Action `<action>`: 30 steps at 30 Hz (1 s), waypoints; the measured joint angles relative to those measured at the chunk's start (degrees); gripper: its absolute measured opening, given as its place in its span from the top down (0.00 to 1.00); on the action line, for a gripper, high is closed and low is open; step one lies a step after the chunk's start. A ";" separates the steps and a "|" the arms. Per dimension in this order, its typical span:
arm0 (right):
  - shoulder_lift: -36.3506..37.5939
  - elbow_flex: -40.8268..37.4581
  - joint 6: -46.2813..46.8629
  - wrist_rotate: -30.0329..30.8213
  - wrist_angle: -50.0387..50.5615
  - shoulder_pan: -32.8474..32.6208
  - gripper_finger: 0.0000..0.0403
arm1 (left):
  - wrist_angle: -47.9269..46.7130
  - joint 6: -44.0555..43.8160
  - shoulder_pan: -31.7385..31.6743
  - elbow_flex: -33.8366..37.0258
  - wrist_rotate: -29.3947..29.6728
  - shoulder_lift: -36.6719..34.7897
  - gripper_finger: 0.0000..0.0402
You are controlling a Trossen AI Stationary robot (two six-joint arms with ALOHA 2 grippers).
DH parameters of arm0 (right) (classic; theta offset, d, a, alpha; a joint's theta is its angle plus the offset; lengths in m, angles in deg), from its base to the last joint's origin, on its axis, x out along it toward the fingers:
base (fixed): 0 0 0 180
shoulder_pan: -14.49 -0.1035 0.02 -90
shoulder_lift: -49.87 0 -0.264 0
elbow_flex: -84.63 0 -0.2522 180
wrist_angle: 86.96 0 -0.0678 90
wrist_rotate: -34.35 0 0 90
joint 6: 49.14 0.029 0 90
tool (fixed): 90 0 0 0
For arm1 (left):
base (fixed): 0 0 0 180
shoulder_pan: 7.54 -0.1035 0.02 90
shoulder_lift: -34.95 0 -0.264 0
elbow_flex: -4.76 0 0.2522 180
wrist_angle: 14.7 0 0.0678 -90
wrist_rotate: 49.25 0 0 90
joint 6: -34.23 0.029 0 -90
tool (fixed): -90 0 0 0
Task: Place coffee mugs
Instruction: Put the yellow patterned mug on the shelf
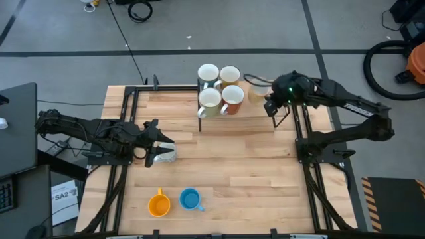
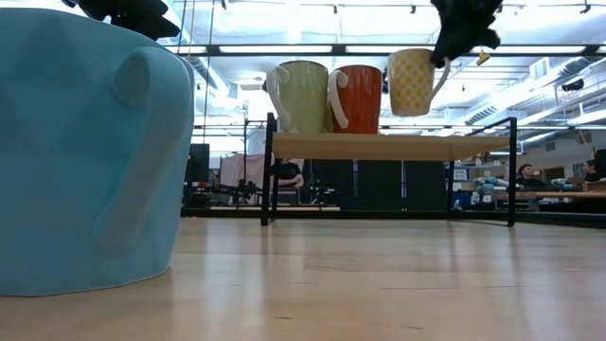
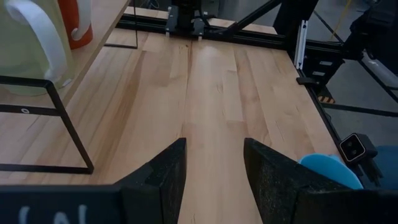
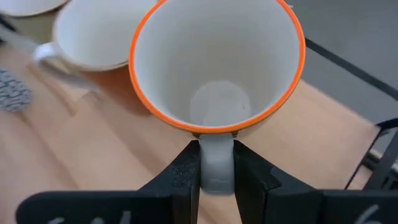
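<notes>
Right gripper (image 4: 216, 163) is clamped on the pale handle of a cream mug with an orange rim (image 4: 217, 65); the fingers pinch the handle from both sides and the mug's white inside faces the wrist camera. In the low view this patterned cream mug (image 2: 412, 81) hangs from the gripper just above the wooden shelf (image 2: 388, 145), beside the reddish-brown mug (image 2: 357, 98), bottom clear of the shelf surface. In the high view the right gripper (image 1: 271, 105) sits at the shelf's right end with the held mug (image 1: 255, 93) just right of the four mugs already on the rack: two white-inside mugs at the back (image 1: 208, 73) (image 1: 230, 75), a pale green one at front left (image 1: 210, 99), and the reddish-brown one at front right (image 1: 232, 97). Left gripper (image 1: 151, 156) rests over the table's left side (image 1: 252, 166), well apart from the rack; its fingers (image 3: 165, 171) stand part open with bare wood between them, holding nothing. A whitish object (image 1: 166, 153) lies just beside that gripper, not clear what it is. An orange mug (image 1: 158, 203) and a blue mug (image 1: 190, 199) stand side by side near the table's front edge, upright, handles visible. The teal-blue mug (image 2: 90, 156) fills the left of the low view, close to the camera. People and desks are visible in the room beyond (image 2: 284, 175).
</notes>
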 joint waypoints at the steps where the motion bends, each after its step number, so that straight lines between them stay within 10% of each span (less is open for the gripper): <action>1: -0.38 0.00 -1.27 -0.49 -0.56 1.42 0.81 | -0.02 0.00 -0.01 0.00 0.00 0.00 0.59; 30: -14.78 0.15 -16.47 -21.21 -12.30 24.07 0.81 | 0.13 0.00 0.00 0.00 0.00 0.01 0.59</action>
